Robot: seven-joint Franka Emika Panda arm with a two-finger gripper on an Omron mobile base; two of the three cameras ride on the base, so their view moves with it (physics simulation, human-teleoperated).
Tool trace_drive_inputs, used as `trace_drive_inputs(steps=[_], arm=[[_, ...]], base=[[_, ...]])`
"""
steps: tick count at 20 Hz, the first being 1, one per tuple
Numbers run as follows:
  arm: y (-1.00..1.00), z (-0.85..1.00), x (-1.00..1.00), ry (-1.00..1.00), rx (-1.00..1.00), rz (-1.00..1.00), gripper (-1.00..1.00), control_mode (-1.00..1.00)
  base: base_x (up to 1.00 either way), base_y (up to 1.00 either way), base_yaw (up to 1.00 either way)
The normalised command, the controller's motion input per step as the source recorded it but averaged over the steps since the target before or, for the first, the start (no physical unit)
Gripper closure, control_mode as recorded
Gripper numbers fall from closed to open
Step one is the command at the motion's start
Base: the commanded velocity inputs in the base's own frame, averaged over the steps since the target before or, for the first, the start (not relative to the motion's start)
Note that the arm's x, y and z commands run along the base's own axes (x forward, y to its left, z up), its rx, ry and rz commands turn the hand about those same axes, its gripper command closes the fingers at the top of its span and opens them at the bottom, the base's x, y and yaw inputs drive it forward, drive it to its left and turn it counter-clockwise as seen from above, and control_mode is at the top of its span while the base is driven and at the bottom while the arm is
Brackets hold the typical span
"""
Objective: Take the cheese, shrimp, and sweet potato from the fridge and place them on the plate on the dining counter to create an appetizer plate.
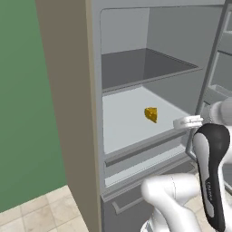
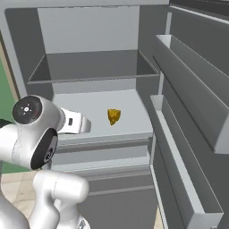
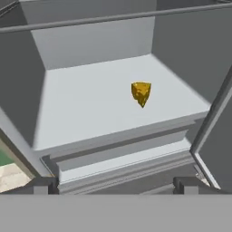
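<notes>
The fridge (image 1: pixel 68 90) stands open in front of me. The cheese (image 1: pixel 151 114), a small yellow-orange wedge with holes, sits alone on the light grey middle shelf (image 1: pixel 120 122), toward its right side. It also shows as the cheese (image 2: pixel 114 116) and the cheese (image 3: pixel 141 93). My gripper (image 3: pixel 117 186) is open and empty, in front of the shelf's front edge and a little higher, well short of the cheese. The shrimp, the sweet potato, the plate and the dining counter are out of view.
The fridge door (image 2: pixel 192 112) with its long bins stands open on the right, close to my arm. An upper shelf (image 1: pixel 145 68) overhangs the middle one, and drawers (image 1: pixel 136 158) lie below. A green wall (image 1: pixel 22 90) and tiled floor (image 1: pixel 36 213) are to the left.
</notes>
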Motion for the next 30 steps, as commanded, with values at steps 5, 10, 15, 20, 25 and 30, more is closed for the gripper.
trace_drive_inputs(steps=[5, 10, 15, 20, 25, 30], arm=[[-0.01, -0.23, 0.64, -0.03, -0.04, -0.01, -1.0, -1.0], [-0.04, -0.41, 0.53, -0.01, -0.05, 0.0, -1.0, -1.0], [-0.1, -0.33, 0.54, 0.0, -0.01, 0.0, -1.0, -1.0], [-0.16, -0.2, 0.63, 0.0, 0.0, -0.01, -1.0, -1.0], [-0.17, -0.12, 0.49, 0.0, 0.0, -0.03, -1.0, -1.0], [-0.17, -0.08, 0.32, 0.05, 0.02, -0.04, -1.0, -1.0]], base=[[0.0, 0.0, 0.0], [0.0, 0.0, 0.0], [0.0, 0.0, 0.0], [0.0, 0.0, 0.0], [0.0, 0.0, 0.0], [0.0, 0.0, 0.0]])
